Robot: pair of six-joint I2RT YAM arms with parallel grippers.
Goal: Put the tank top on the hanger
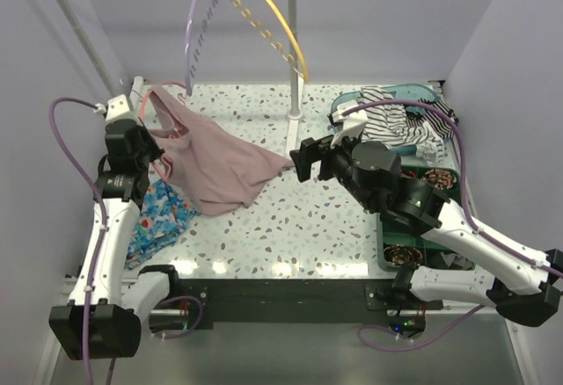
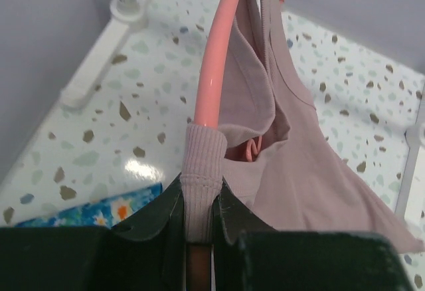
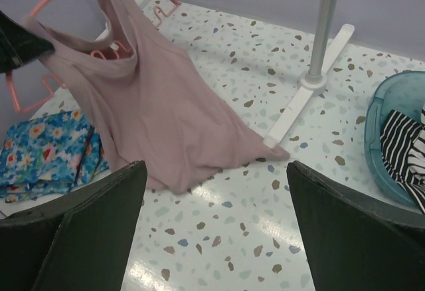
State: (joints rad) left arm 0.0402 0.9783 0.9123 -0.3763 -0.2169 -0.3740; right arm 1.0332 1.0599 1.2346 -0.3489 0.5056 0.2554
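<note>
Top external view: terrazzo table (image 1: 334, 218) with both arms reaching in; only here do the lilac hanger (image 1: 195, 25) and yellow hanger (image 1: 277, 20) show, hung on the rack post (image 1: 293, 51).
Tank top (image 1: 220, 161): draped from the hanger at far left, its hem trailing right across the table.
Left arm: upright along the left edge, wrist turned toward the top.
Right arm: stretched high from the right, pointing at the hem.
Blue floral cloth (image 1: 158, 218): flat on the table, beside the tank top.
Hanger (image 2: 216, 65): coral hoop, lifted; right wrist view shows both straps looped over it.
Left gripper (image 2: 199, 204): left wrist view alone shows the jaws clamped on the hanger rim, the ribbed strap band wrapped around it there.
Right gripper (image 3: 216, 168): jaws wide apart, nothing between them, high above the table.
</note>
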